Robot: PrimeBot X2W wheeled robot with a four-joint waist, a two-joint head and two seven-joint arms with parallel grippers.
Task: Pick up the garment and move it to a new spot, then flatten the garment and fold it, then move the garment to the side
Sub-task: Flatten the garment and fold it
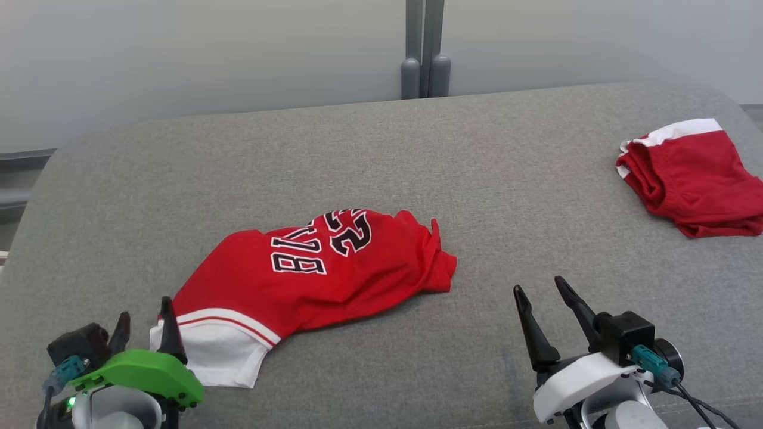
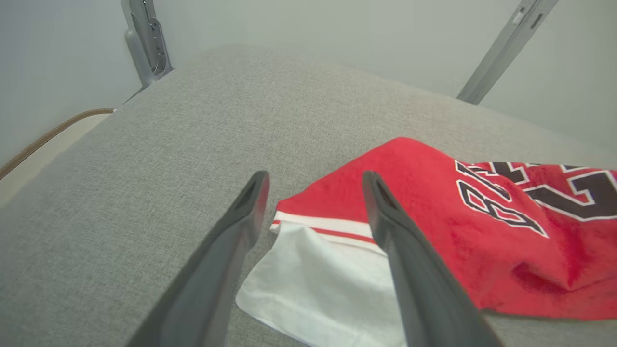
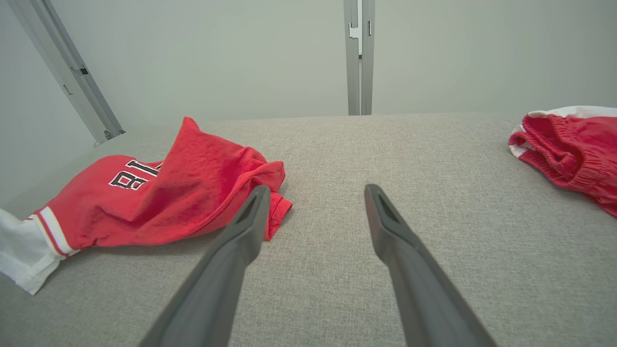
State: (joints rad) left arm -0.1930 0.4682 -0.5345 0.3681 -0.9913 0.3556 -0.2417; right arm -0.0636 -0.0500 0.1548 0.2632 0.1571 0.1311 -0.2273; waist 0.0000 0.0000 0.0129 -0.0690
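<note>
Biggest thing first: grey pad [image 1: 381,149] takes up most of the head view. The jersey [image 1: 310,280] lies crumpled on it, a bit toward 7 o'clock of centre, running from 7 to 2. The red shorts [image 1: 694,179] sit at 2 o'clock, well apart.

Left gripper [image 1: 145,308] is at 7 o'clock, fingers spread wide w/ nothing in them, right by the jersey's white hem [image 2: 313,270]. Right gripper [image 1: 538,285] is at 5 o'clock, also wide and empty, near the jersey but not touching.

Handling, imo: light, floppy, zero stiffness, prob a bit slick, not fragile. It'll sag from any pinch, so we'd take the hem corner w/ the left and the bunched end w/ the right, catching both layers.

Views: left wrist shows the hem corner sitting between the fingers, which the head view half hides. Can't tell if they touch it tho. Right wrist shows a ridge [image 3: 193,144] standing up at the bunched end. Head view flattens that.
</note>
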